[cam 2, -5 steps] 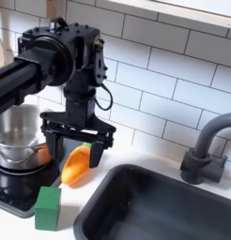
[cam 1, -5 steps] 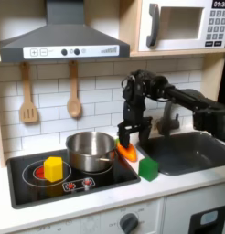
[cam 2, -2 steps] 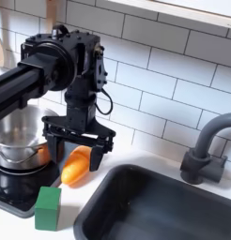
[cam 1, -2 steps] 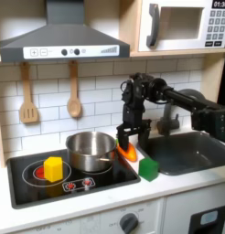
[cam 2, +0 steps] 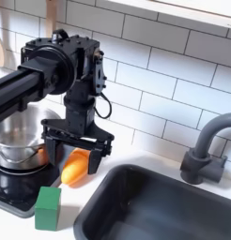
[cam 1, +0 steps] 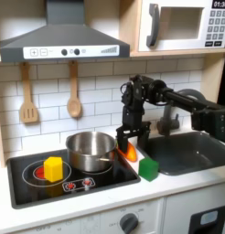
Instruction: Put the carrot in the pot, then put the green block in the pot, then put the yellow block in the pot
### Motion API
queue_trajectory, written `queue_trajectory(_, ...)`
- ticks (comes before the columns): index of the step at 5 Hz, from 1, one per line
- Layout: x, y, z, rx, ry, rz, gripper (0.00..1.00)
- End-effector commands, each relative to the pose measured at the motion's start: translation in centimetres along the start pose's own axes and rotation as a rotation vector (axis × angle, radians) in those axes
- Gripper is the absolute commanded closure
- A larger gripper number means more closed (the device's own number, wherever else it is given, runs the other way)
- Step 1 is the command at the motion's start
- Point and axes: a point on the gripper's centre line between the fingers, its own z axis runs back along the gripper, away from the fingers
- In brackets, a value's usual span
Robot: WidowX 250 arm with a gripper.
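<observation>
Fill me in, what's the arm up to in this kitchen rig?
The WidowX gripper is down over the carrot, fingers spread open on either side of it, not closed on it. The carrot lies on the counter between the pot and the sink. The green block sits on the counter in front of the carrot, and the yellow block is on the stovetop. Nothing can be seen inside the pot.
</observation>
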Motion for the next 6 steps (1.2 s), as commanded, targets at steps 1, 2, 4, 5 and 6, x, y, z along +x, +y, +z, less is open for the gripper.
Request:
queue_trajectory(1,0.2,0.1,-0.3,0.009,0.006,0.009,0.00)
queue_trajectory(2,0.2,0.1,-0.9,0.015,0.013,0.009,0.00)
queue_trajectory(4,0.3,0.2,-1.3,0.048,0.001,0.011,0.00)
queue_trajectory(5,0.1,0.2,-1.5,0.045,-0.001,0.001,0.00)
queue_trajectory(6,0.0,0.2,-1.9,0.042,0.004,-0.005,0.00)
